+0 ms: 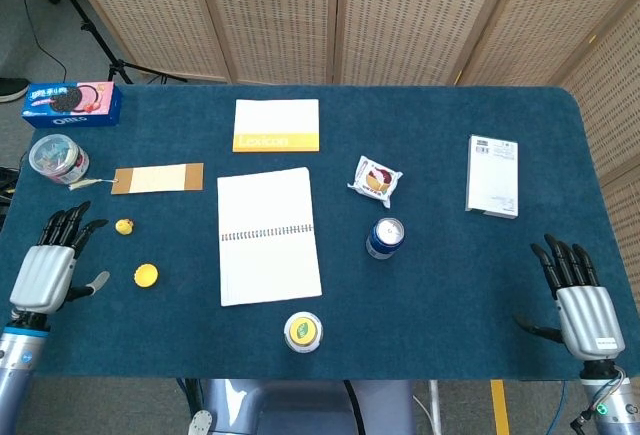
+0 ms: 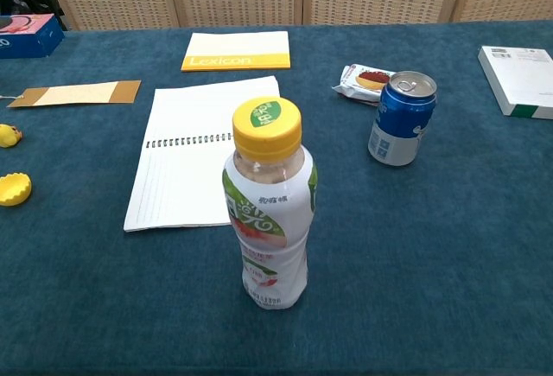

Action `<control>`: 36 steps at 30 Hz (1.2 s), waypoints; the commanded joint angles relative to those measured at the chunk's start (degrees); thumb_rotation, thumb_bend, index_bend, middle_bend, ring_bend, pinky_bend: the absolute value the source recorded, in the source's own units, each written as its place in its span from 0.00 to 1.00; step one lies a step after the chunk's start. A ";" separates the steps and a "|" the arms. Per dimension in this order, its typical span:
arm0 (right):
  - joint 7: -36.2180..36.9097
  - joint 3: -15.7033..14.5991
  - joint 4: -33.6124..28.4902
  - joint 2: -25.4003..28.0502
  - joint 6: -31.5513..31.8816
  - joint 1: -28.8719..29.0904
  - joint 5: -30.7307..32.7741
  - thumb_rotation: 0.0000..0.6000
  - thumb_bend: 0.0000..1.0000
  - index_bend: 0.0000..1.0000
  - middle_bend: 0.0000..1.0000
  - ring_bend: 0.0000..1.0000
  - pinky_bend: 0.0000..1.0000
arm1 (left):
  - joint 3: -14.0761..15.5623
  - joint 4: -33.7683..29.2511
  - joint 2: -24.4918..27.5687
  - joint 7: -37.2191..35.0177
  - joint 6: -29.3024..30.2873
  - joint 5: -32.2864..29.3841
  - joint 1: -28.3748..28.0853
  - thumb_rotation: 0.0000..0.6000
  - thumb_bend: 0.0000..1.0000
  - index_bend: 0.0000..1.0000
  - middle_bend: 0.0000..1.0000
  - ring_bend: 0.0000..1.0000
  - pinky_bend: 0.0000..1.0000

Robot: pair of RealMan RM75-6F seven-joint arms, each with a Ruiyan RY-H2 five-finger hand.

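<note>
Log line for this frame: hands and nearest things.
left hand: open, holds nothing, near small yellow duck and yellow cap | right hand: open, holds nothing, apart from blue can

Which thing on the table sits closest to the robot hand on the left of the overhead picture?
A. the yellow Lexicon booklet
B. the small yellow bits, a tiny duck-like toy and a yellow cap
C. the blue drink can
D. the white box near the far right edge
B: in the head view the left robot hand is held open above the cloth just beside the small yellow toy and the yellow cap, touching neither.
</note>
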 commanded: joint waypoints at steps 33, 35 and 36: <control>1.09 0.32 0.66 -0.13 0.13 0.13 0.20 1.00 0.00 0.04 0.00 0.00 0.00 | -3.42 13.78 -3.07 8.45 -29.91 -23.96 -17.25 1.00 0.32 0.41 0.00 0.00 0.00; 1.05 0.32 0.65 -0.13 0.13 0.14 0.19 1.00 0.00 0.04 0.00 0.00 0.00 | -3.28 14.37 -3.55 9.06 -30.22 -24.38 -17.55 1.00 0.32 0.41 0.00 0.00 0.00; 1.09 0.34 0.64 -0.13 0.17 0.13 0.19 1.00 0.00 0.04 0.00 0.00 0.00 | -3.15 14.98 -4.01 9.70 -30.73 -24.87 -17.91 1.00 0.32 0.41 0.00 0.00 0.00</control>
